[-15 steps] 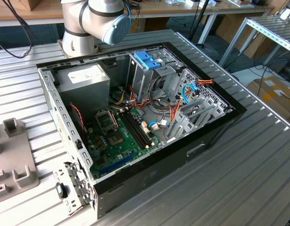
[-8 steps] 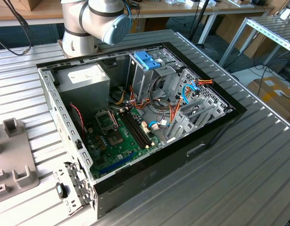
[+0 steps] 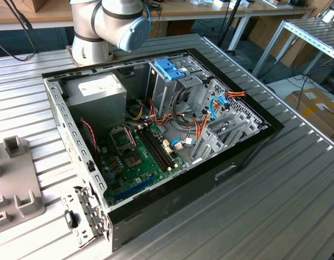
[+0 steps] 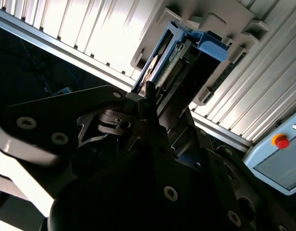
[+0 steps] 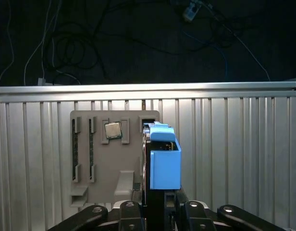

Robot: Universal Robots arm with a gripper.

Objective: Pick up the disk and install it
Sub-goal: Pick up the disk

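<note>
Gripper (image 5: 162, 204): jaws closed on the disk (image 5: 165, 166), one on each face.
Disk: hangs on edge, light-blue carrier outermost, well above the grey fixture plate (image 5: 97, 159) with a processor chip (image 5: 113, 130); not touching the plate.
Computer case (image 3: 172, 195): open, on the ribbed table (image 3: 297, 195).

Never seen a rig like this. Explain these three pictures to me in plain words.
The machine is a robot arm on a ribbed metal table. The exterior view, from a camera off the arm, shows an open computer case lying on that table. Both wrist views come from cameras riding on the arm, looking past its gripper. Between the gripper's fingers hangs the disk, a drive in a light-blue frame, on edge high above a grey holder plate that also carries a small chip. The disk is gripped.
</note>
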